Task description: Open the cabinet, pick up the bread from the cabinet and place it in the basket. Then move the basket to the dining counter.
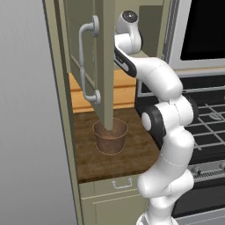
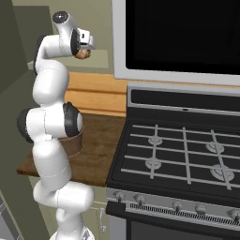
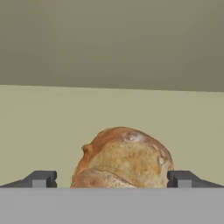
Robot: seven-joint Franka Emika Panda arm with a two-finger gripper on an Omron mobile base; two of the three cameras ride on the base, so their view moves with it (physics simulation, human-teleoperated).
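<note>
My hand (image 3: 112,179) gapes wide around the bread (image 3: 124,157), bottom centre, gripping nothing. Closing off-centre, I risk squeezing the rounded loaf out sideways.

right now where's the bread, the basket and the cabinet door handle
bread (image 3: 124,157), hand view, on its crusty top between the fingertips
basket (image 1: 110,140), left base view, on its front wall below the rim
cabinet door handle (image 1: 82,61), left base view, on the grey bar's middle
</note>
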